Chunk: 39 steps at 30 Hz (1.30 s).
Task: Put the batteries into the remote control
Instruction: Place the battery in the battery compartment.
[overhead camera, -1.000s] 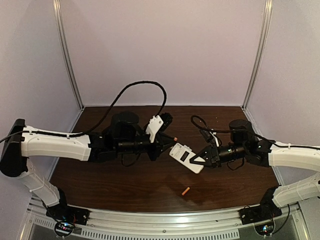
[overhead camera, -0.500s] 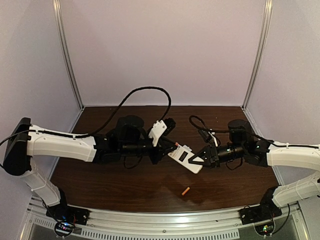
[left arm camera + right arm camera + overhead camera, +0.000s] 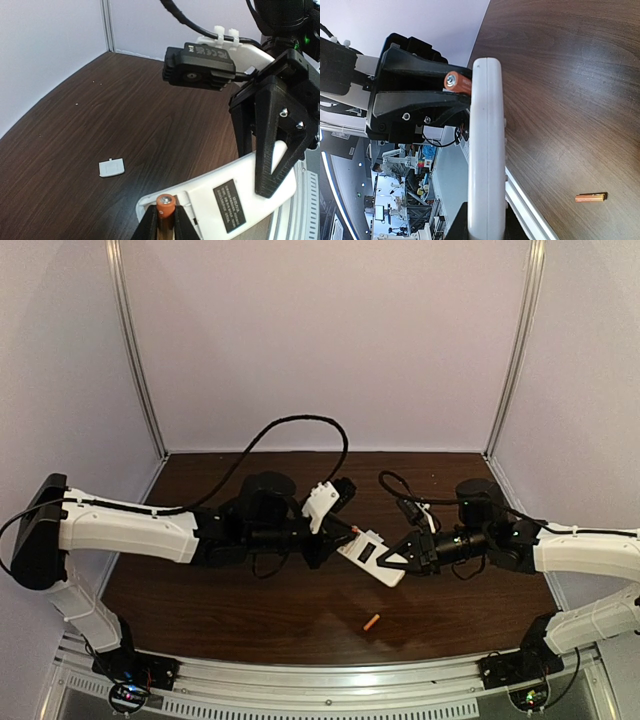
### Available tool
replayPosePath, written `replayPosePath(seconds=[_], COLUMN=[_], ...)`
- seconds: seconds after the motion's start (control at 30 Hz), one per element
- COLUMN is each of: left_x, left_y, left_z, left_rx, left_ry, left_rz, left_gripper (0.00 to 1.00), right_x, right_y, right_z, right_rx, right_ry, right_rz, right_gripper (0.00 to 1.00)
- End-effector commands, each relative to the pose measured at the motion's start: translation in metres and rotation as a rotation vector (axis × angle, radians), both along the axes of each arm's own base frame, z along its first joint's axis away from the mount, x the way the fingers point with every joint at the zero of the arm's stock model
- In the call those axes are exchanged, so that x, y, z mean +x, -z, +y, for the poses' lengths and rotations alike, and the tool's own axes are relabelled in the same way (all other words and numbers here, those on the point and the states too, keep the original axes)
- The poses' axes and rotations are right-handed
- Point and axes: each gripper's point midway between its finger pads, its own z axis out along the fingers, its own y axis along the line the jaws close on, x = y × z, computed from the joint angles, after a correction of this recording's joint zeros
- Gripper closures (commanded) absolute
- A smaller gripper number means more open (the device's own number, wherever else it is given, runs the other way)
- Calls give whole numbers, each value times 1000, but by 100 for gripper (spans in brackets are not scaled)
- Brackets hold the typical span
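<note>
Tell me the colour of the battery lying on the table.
Orange. The battery shows best in right wrist view.

Dark wood table (image 3: 250, 610), orange battery (image 3: 371, 622) lying loose, small white cover (image 3: 111, 168)

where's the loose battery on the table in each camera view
Top external: the loose battery is low centre, on the table, below the remote control in the picture.
Left wrist: not in it; the orange one at the bottom edge is the held battery.
Right wrist: lower right corner, lying on the wood.
Shared landmark: the white remote control, seen in all three views.
</note>
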Motion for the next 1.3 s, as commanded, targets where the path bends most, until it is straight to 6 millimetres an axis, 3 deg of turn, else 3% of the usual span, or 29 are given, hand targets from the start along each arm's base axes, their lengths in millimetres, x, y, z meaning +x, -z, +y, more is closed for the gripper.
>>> replayPosePath(seconds=[0.0, 0.23, 0.67, 1.03, 1.27], left_x=[7, 5, 11, -14, -37], left_y=[8, 14, 6, -20, -36], left_z=[1, 3, 10, 13, 32], left_rx=[44, 66, 46, -22, -41], left_ry=[-33, -34, -94, 42, 166], left_rz=[-3, 12, 26, -3, -173], left_gripper=[88, 84, 54, 32, 36], right_x=[1, 2, 3, 0, -11], right_y=[-19, -18, -5, 13, 16], right_z=[6, 5, 2, -1, -1], right_rx=[37, 26, -42, -132, -147], right_ry=[-28, -24, -24, -74, -140], right_rz=[-50, -53, -61, -68, -35], right_gripper=[100, 100, 100, 100, 100])
